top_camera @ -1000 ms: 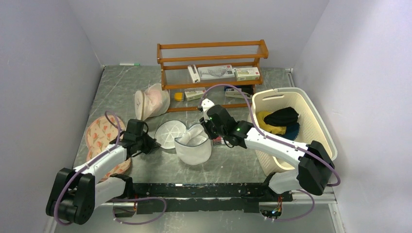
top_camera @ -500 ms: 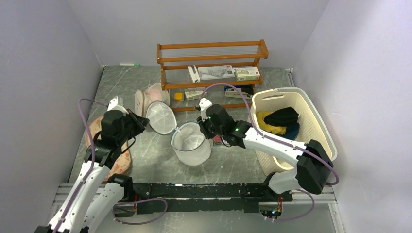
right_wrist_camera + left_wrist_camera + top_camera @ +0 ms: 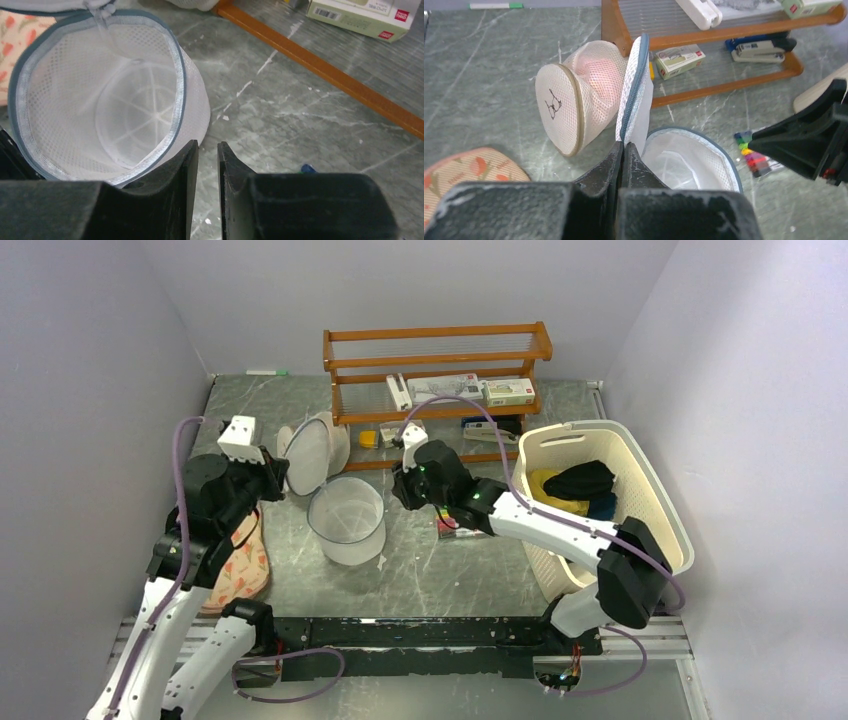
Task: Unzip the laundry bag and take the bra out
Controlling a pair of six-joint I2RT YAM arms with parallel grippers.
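Observation:
The laundry bag [image 3: 347, 522] stands unzipped and open-mouthed on the table, and its white mesh inside is empty [image 3: 100, 100]. Its round lid [image 3: 308, 455] with the grey-blue zip rim stands up on edge. My left gripper [image 3: 283, 478] is raised and shut on the lid's edge [image 3: 624, 146]. My right gripper [image 3: 400, 490] hovers just right of the bag's rim; its jaws [image 3: 207, 150] are a narrow gap apart with only table between them. Yellow, black and dark blue cloth items lie in the cream basket [image 3: 640, 455] at the right.
A pinkish mesh pouch [image 3: 574, 95] with pink contents lies behind the lid. A wooden rack [image 3: 437, 350] with boxes and a stapler stands at the back. A floral pad [image 3: 235, 565] lies under the left arm. A strip of coloured items [image 3: 445, 525] lies under the right arm.
My left gripper rose and swung toward the back, lifting the lid upright. The bag slid left and now stands open. My right gripper has come off the bag's rim.

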